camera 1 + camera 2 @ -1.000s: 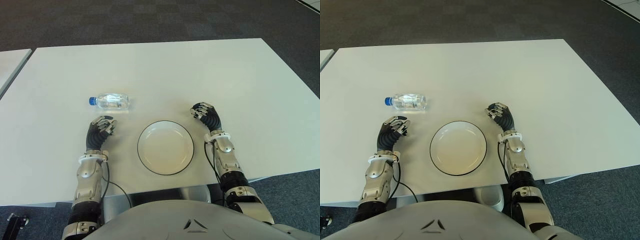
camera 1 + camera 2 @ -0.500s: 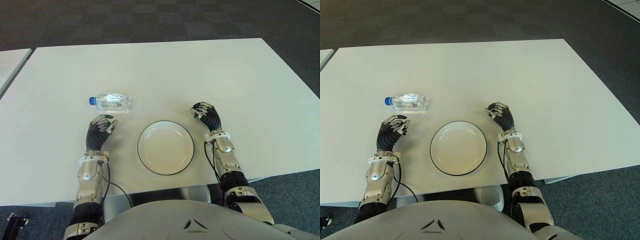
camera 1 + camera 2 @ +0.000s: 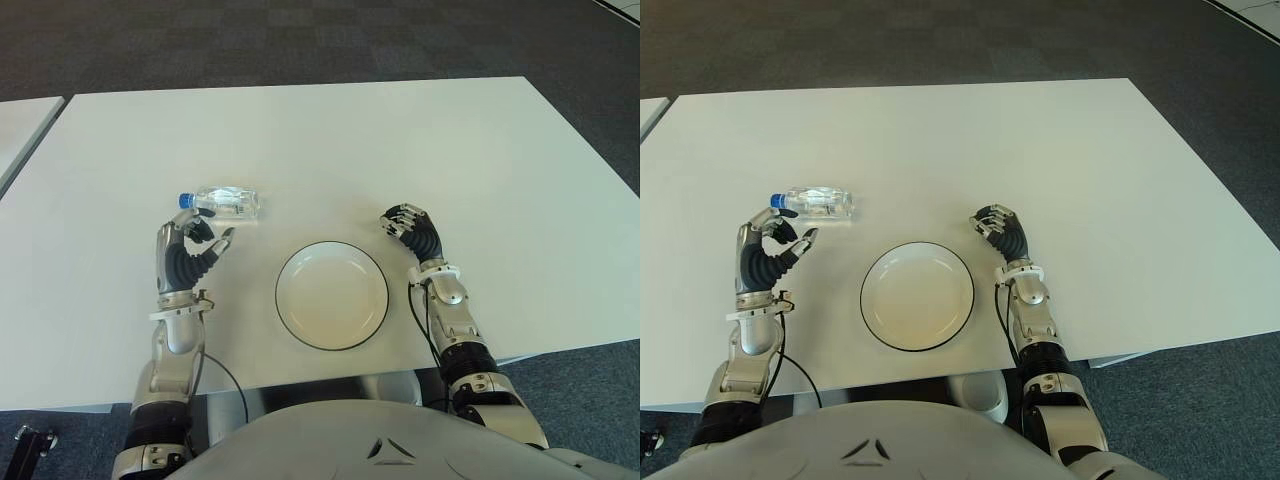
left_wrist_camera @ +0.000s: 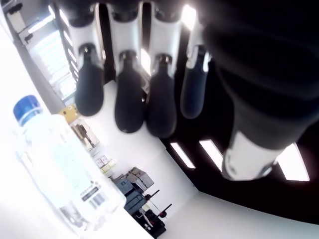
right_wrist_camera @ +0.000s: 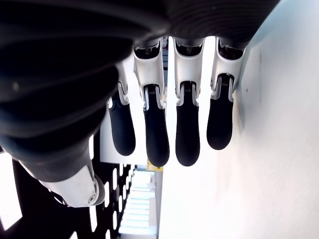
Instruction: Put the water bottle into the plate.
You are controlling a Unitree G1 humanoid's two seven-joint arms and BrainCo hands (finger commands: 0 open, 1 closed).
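A small clear water bottle [image 3: 226,202] with a blue cap lies on its side on the white table [image 3: 330,140], cap pointing left. My left hand [image 3: 190,245] is raised just in front of the bottle, fingers slightly open and holding nothing; the left wrist view shows the bottle [image 4: 60,164] close beneath the fingertips [image 4: 127,107], not touched. A white plate [image 3: 331,295] with a dark rim sits near the table's front edge, to the right of my left hand. My right hand [image 3: 410,225] shows to the right of the plate, fingers relaxed and holding nothing.
A second white table [image 3: 20,125] edge shows at the far left. Dark carpet [image 3: 300,40] lies beyond the table's far edge.
My left hand has lifted off the table, turned upright and moved forward toward the bottle, its fingers spreading. The bottle, plate and right hand have stayed in place.
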